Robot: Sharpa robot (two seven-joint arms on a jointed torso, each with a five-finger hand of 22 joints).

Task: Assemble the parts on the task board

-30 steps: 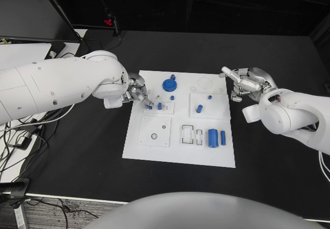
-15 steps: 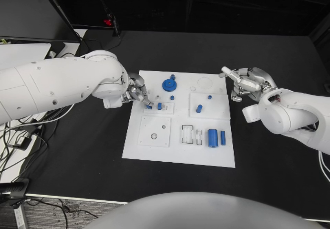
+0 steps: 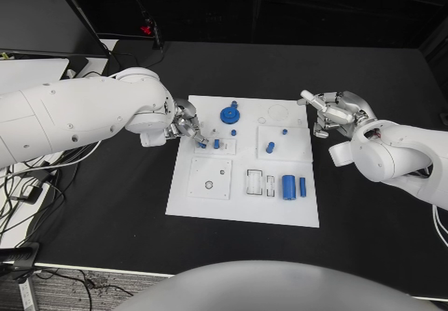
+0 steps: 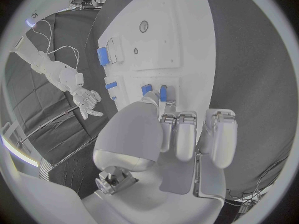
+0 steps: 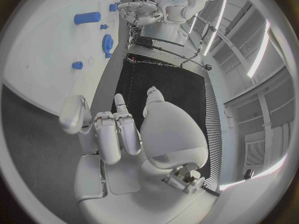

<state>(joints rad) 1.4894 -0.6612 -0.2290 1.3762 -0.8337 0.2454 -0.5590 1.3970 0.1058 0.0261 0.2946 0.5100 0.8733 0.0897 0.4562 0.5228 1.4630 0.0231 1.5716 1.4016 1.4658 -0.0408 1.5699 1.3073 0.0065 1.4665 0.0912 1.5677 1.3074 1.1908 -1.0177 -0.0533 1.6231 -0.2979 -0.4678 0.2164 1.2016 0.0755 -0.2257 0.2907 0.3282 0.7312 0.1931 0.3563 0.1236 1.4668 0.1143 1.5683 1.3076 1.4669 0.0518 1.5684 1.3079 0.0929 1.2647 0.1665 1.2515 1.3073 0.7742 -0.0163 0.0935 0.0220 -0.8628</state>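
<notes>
Presently I judge peg insertion underway: my left hand [image 3: 187, 128] pinches a small blue peg [image 3: 202, 144] at the task board's [image 3: 243, 207] ten o'clock edge, needing a straight press down, while my right hand [image 3: 329, 113] hovers empty, fingers apart, at two o'clock.

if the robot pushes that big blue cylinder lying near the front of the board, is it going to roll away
Probably. The blue cylinder lies on its side on the flat task board, so a sideways nudge would likely roll it. It looks rigid and smooth, so possibly slippery in a light pinch.

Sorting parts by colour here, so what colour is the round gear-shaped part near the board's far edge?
Blue gear, clearest in the head view.
</notes>
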